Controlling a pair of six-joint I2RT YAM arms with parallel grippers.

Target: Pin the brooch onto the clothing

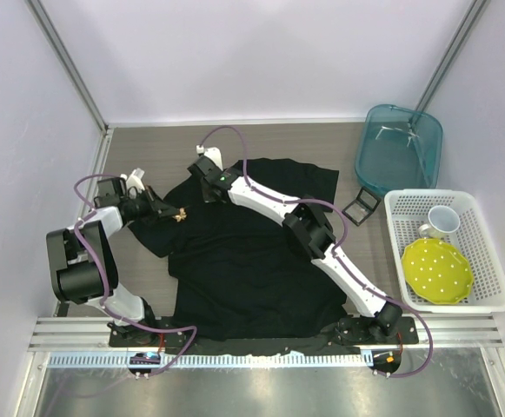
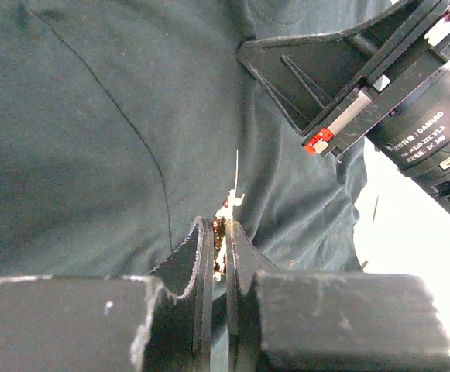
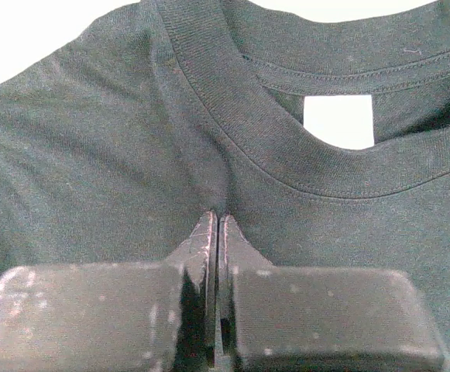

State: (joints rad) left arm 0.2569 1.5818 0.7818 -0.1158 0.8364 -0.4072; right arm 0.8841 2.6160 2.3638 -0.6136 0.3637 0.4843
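Left gripper pinches brooch, pin pointing straight out past the fingertips, over T-shirt. Right gripper clamps its fabric just below collar.

The overhead view was brightly and evenly lit from above, and only soft, short shadows were cast beneath the arms. A broad sheen was thrown off the brushed metal strip at the near edge. Folds in the black short-sleeved T-shirt were largely swallowed by its darkness. In the left wrist view the fabric was tinted greenish and the right edge was blown out to white. The black left gripper was blurred and the tiny brooch reduced to white glints. In the right wrist view the black right gripper was rendered soft, the collar ribbing sharp, and the small white square label overexposed.
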